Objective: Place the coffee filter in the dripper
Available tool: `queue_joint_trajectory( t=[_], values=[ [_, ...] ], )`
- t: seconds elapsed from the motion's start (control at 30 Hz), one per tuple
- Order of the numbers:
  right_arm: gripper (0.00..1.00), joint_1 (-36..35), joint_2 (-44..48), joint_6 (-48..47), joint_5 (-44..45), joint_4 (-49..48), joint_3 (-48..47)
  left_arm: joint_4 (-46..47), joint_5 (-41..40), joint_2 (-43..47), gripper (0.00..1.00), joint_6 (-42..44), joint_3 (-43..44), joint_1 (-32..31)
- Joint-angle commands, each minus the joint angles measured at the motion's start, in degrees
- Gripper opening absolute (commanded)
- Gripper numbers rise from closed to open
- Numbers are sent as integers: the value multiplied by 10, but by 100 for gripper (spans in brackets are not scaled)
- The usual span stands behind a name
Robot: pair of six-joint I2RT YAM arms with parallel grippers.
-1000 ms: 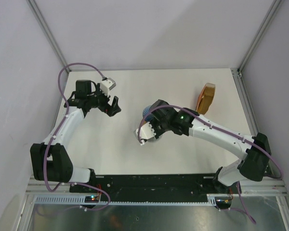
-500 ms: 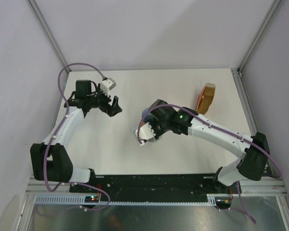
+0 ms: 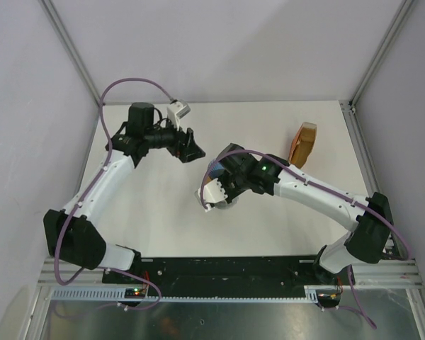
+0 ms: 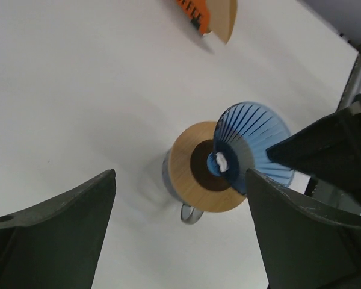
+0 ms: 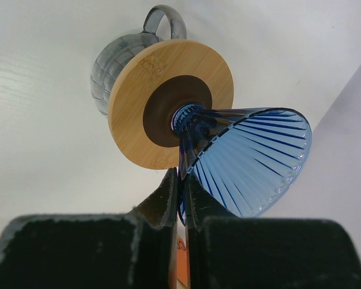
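The dripper (image 5: 253, 159), a translucent blue ribbed cone, is tipped on its side, its narrow end at the dark hole of a wooden ring (image 5: 138, 108). My right gripper (image 5: 182, 180) is shut on the dripper's thin blue edge at its wide end. From above, the dripper (image 3: 216, 170) shows just left of the right gripper (image 3: 222, 180). My left gripper (image 3: 193, 150) hangs open, close to the dripper's upper left. In its wrist view the dripper (image 4: 253, 129) lies ahead between the wide-apart jaws of the left gripper (image 4: 180, 174). The coffee filter is in the stack at the back right of the table.
The wooden ring (image 4: 186, 162) lies on a clear glass jug (image 5: 108, 66) with a loop handle. A thick orange-brown stack of filters (image 3: 302, 144) stands at the back right of the white table, also seen at the top of the left wrist view (image 4: 213, 15).
My left arm has swung right, from the table's left side to just beside the dripper, still open. The right gripper with the dripper has barely moved.
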State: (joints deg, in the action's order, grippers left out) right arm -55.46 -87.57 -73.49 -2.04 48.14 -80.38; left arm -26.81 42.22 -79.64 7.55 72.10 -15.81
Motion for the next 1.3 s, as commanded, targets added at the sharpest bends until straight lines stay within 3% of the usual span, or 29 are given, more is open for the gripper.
queue_joint_trajectory(
  t=[0.0,0.23,0.47,0.9,1.13,1.27],
  values=[
    [0,2,-10,8,-12,34,-16,9,15,-19,92,-69,37,-28],
    [0,2,-11,3,-11,36,-17,8,-84,-55,81,-119,32,-77],
    [0,1,-7,2,-12,37,-17,11,-130,-35,74,-83,12,-116],
    [0,1,-11,0,-15,38,-17,12,-173,-65,35,-76,-9,-135],
    [0,2,-13,1,-15,38,-17,15,-164,-67,4,-76,-11,-138],
    [0,1,-12,3,-7,34,-16,14,-162,-60,0,-57,-8,-141]
  ],
)
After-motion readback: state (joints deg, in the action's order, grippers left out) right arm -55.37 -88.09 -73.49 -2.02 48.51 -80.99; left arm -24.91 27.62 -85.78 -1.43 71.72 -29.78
